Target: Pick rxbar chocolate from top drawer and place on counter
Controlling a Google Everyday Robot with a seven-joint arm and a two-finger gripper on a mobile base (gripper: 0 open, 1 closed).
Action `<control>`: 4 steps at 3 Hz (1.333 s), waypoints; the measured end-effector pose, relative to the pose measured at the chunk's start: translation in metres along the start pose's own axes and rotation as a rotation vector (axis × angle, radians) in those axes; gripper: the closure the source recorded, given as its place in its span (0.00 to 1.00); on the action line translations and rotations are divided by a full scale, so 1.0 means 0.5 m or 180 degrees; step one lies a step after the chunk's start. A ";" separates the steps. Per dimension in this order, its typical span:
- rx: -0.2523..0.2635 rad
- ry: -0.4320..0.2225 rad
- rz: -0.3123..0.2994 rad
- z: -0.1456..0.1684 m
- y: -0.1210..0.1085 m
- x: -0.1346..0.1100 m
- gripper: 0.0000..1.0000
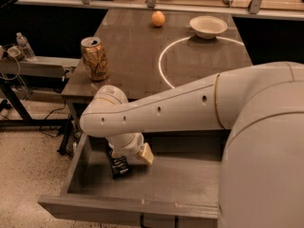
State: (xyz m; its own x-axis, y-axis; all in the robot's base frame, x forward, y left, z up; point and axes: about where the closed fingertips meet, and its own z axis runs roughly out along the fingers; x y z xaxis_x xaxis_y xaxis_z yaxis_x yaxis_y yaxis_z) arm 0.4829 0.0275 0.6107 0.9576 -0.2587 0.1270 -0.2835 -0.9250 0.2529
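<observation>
The top drawer (156, 186) stands pulled out below the counter's front edge. The rxbar chocolate (118, 166), a small black wrapper with white lettering, sits in the drawer's back left part. My gripper (132, 157) reaches down into the drawer right at the bar, with a cream-coloured part just to the bar's right. My arm hides the top of the bar and where the gripper meets it. The counter (128, 51) with its white circle lies behind the drawer.
A gold soda can (94, 58) stands at the counter's front left corner. An orange (158, 18) and a white bowl (208, 26) sit at the back. A side table with a water bottle (23, 46) is at the left. My white arm fills the right.
</observation>
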 end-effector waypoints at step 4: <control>0.0113 0.0083 0.0120 -0.043 0.005 -0.021 1.00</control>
State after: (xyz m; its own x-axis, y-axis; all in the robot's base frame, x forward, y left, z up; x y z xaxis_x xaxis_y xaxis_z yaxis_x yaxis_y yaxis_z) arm 0.4708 0.0339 0.6306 0.9445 -0.2866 0.1608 -0.3168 -0.9242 0.2134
